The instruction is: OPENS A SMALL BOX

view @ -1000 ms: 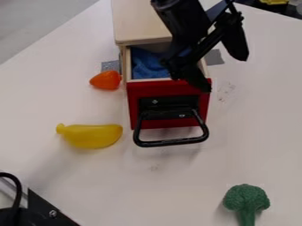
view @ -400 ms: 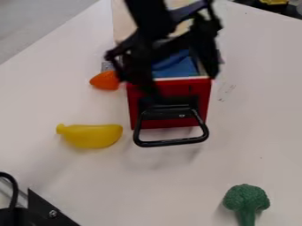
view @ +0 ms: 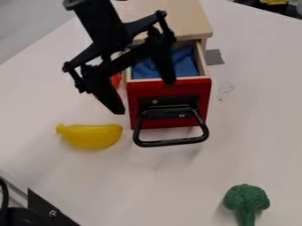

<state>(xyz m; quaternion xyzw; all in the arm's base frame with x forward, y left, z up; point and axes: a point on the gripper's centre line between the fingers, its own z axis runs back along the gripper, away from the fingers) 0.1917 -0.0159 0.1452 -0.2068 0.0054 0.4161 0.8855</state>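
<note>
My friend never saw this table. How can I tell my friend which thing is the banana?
On the pale table, find the wooden box with its red drawer open. Left of the drawer's black handle in the picture lies the plump banana. It's smooth and yellow, unlike the bumpy green broccoli.

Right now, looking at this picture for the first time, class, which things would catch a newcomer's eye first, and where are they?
The bright red drawer front in the middle stands out first, pulled open with blue cloth inside. Above it to the left looms the black end effector, its fingers spread. Then come the yellow toy banana at left and the green toy broccoli at lower right.
</note>
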